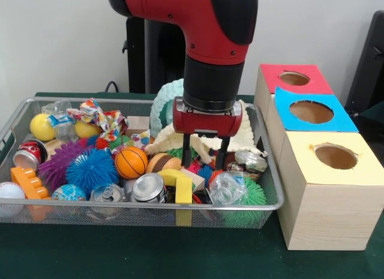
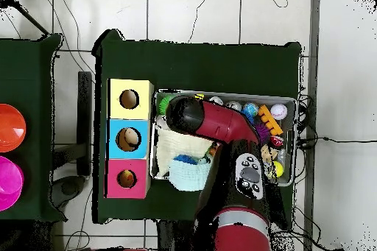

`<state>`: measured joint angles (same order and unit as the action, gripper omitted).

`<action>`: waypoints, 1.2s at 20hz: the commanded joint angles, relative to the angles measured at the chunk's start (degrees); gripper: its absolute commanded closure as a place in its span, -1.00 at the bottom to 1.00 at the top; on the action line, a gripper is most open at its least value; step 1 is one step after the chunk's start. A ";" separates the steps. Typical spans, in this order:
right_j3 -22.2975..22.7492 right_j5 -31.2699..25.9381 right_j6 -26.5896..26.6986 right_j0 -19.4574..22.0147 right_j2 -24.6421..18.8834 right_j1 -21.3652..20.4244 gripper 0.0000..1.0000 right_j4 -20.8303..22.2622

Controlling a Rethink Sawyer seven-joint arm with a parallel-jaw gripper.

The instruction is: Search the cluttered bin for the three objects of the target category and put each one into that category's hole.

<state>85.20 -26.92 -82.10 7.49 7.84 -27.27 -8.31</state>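
- The red and black arm (image 1: pixel 210 45) comes down over the wire mesh bin (image 1: pixel 18 120), above the end of the bin nearest the boxes.
- The bin sits on the green table (image 1: pixel 150 255), heaped with toys, balls and cans.
- Three wooden boxes stand in a row just beside the bin: the yellow-topped box (image 1: pixel 327 195), the blue-topped box (image 1: pixel 312 114) and the red-topped box (image 1: pixel 294 80), each with a round hole in its top.
- A cream knitted cloth (image 1: pixel 240 138) and a pale teal knitted piece (image 1: pixel 165 102) lie in the bin behind the gripper.
- A blue spiky ball (image 1: pixel 91 168) and a purple spiky ball (image 1: pixel 60 162) rest in the bin's other half.
- The gripper (image 1: pixel 205 152) hangs with its two dark fingers (image 1: pixel 186 150) apart at a moderate width, holding nothing, tips just above the clutter.
- A small orange basketball (image 1: pixel 131 162) sits in the bin, near the gripper.
- Two silver cans (image 1: pixel 148 188) stand tilted against the bin's front wall.
- A crumpled clear plastic bottle (image 1: pixel 227 188) lies just below the gripper.
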 commanded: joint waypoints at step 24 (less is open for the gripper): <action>4.51 -0.79 -11.59 -1.35 -3.01 0.23 -1.00 -0.82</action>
<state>85.45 -26.92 -82.10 5.90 7.83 -27.70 -8.31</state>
